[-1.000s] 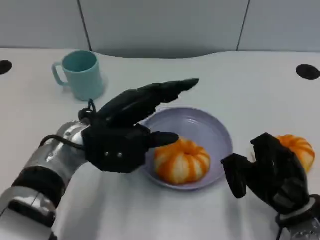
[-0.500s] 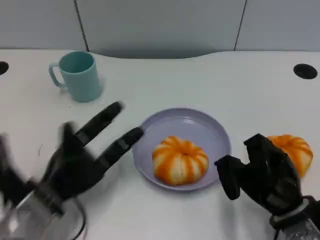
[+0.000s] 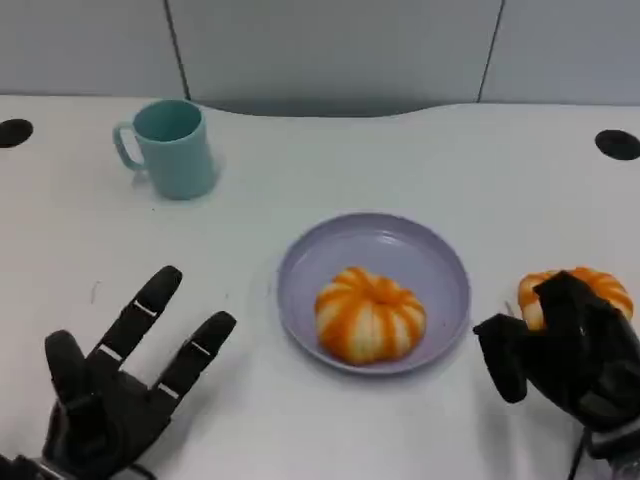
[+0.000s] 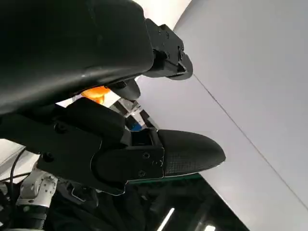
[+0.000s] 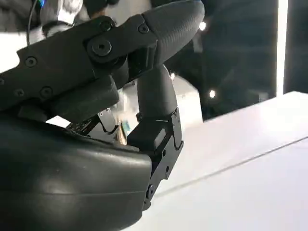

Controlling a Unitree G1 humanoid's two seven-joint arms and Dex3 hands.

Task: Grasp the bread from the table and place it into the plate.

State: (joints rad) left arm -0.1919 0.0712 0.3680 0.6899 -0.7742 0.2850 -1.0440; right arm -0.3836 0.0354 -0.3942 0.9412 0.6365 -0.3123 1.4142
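One orange-and-white ribbed pumpkin-shaped bread bun (image 3: 370,314) sits in the lavender round plate (image 3: 440,262); another (image 3: 585,290) lies on the white counter (image 3: 330,170), probably soft and light, best cupped around its sides. Right robot hand (image 3: 560,350) curls before it, grip unclear; left robot hand (image 3: 110,400) spread, empty.

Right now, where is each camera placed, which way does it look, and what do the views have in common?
Head view: from above, looking down at the table, the plate with a bread, the cup; both robot hands show.
Left wrist view: behind the left robot hand, facing a grey wall; an orange bit peeks past it.
Right wrist view: behind the right robot hand, facing the white table edge.
Shared: each robot hand also shows in the head view, left, right.
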